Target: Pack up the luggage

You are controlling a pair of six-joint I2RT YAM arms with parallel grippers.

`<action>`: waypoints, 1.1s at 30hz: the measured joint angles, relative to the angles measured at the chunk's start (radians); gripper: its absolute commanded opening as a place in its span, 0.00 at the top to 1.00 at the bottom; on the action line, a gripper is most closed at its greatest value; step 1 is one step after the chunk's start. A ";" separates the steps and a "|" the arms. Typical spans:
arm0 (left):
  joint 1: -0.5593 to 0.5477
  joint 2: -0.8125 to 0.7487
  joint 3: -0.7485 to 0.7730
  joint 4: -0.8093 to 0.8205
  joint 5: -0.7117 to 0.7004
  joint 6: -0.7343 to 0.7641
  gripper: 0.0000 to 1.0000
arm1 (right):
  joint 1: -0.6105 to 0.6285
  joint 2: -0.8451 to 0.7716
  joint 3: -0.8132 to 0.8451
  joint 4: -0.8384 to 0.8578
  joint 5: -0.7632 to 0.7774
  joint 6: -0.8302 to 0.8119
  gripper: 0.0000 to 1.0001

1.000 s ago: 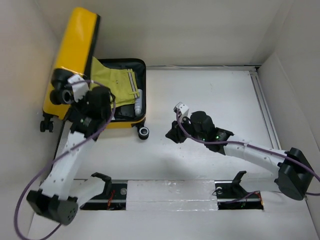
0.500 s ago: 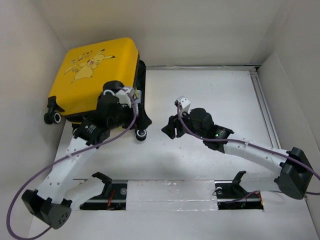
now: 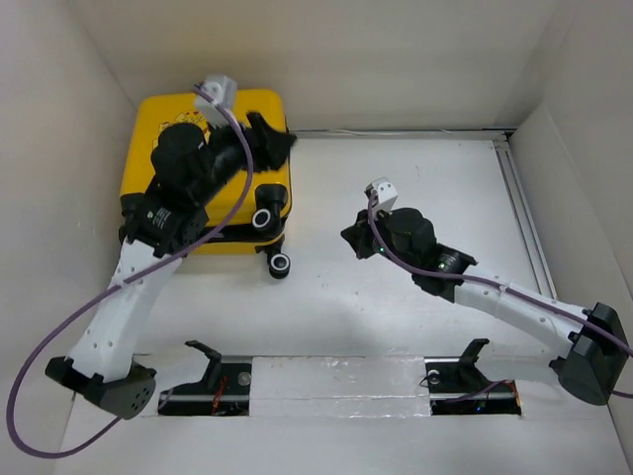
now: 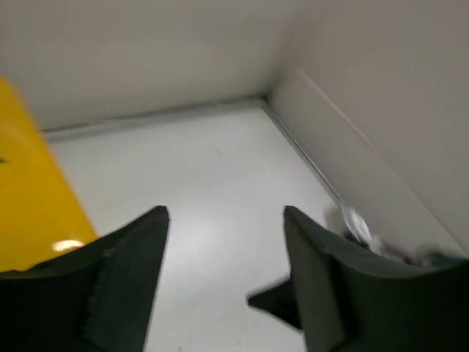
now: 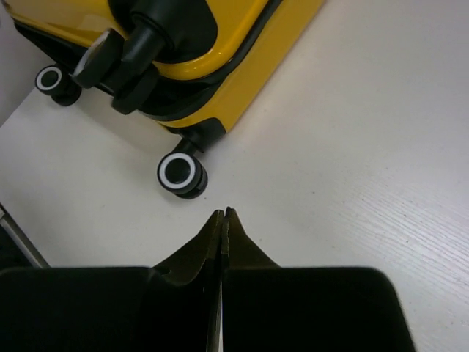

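Observation:
The yellow luggage (image 3: 271, 188) lies closed and flat at the back left, its black wheels (image 3: 281, 263) facing the table's middle. My left arm reaches over its shell. My left gripper (image 3: 280, 137) is open and empty at the case's far right corner. In the left wrist view it (image 4: 226, 220) points over bare table, with a strip of the yellow luggage (image 4: 29, 198) at the left. My right gripper (image 3: 350, 236) is shut and empty above the table right of the case. In the right wrist view its tips (image 5: 222, 214) sit just short of a wheel (image 5: 181, 172) of the luggage (image 5: 249, 66).
White walls close in the table at the back, left and right. A metal rail (image 3: 522, 218) runs along the right side. The arm bases and a taped strip (image 3: 341, 376) sit at the near edge.
The luggage lid has swung down from upright and the case is now closed. My left arm moved from the lid's left side to over the shell. My right gripper rose slightly.

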 measured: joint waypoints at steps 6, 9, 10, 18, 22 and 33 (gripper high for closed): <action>0.297 0.275 0.307 -0.016 -0.415 -0.074 0.64 | -0.038 0.051 0.014 -0.014 0.014 -0.004 1.00; 0.560 0.473 0.431 -0.063 -0.431 -0.133 0.67 | -0.080 0.136 0.072 -0.022 0.009 -0.009 1.00; 0.621 0.537 0.470 -0.078 -0.435 -0.142 0.67 | -0.092 0.163 0.093 -0.023 0.009 -0.011 1.00; 0.858 0.921 0.639 -0.260 -0.571 -0.138 0.69 | -0.155 0.360 0.241 -0.002 -0.040 -0.022 1.00; 0.895 0.954 0.637 -0.286 -0.590 -0.116 0.74 | -0.157 0.441 0.265 0.015 -0.070 -0.028 1.00; 0.879 0.885 0.317 -0.024 -0.517 -0.144 0.77 | -0.223 0.544 0.335 0.027 -0.109 -0.028 1.00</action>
